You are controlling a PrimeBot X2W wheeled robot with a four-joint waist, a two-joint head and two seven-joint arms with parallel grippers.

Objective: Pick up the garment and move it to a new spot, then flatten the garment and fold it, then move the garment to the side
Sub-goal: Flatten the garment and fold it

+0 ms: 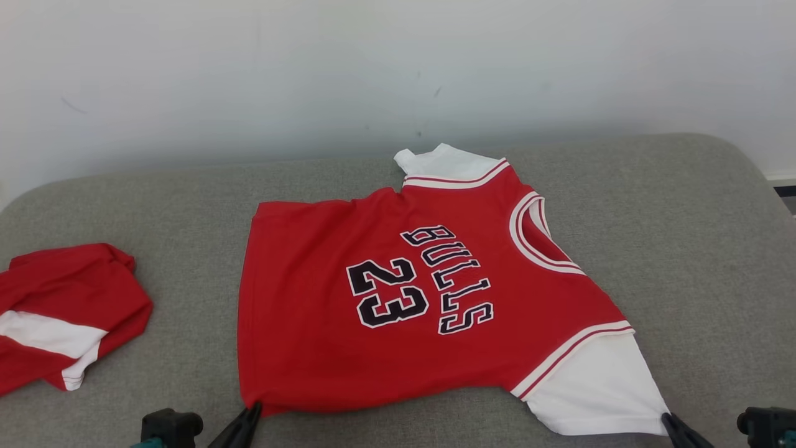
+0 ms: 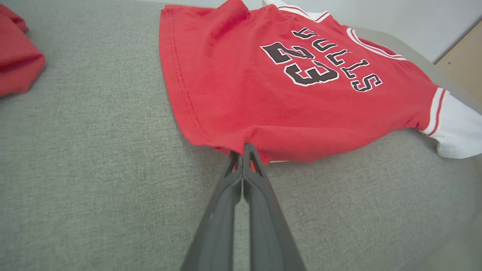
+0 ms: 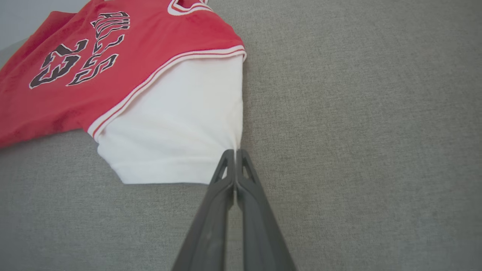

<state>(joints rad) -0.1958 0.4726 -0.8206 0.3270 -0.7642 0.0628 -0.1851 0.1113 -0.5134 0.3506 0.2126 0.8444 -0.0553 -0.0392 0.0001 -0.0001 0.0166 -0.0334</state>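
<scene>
While both of my arms reach in over the near edge of the grey woven-fabric surface (image 1: 696,249), the red jersey (image 1: 323,323) lies spread across its middle, printed side up. It is a soft knit top with white sleeves, white and dark red striped trim, and "BULLS" and "23" in black letters outlined in white. Its hem points toward the left edge of the surface and its neck opening toward the right edge. One side of it runs close along the near edge.

My left end effector (image 1: 252,414) is clenched on the near hem corner of the red jersey (image 2: 233,86). In the left wrist view its fingers (image 2: 244,148) are pressed together, and the red cloth bunches into a small fold right at their tips.

My right end effector (image 1: 668,420) is clenched on the outer corner of the near white sleeve (image 1: 597,386). In the right wrist view the two dark fingers meet at the tips (image 3: 235,152), and the white sleeve (image 3: 177,128) draws to a point there. The rest of that sleeve rests on the grey fabric (image 3: 357,131).

The far white sleeve (image 1: 444,163) pokes out toward the far edge, close to the pale wall (image 1: 249,74).

At the left edge, well apart from the jersey, a crumpled red and white garment (image 1: 68,298) lies in a heap.
</scene>
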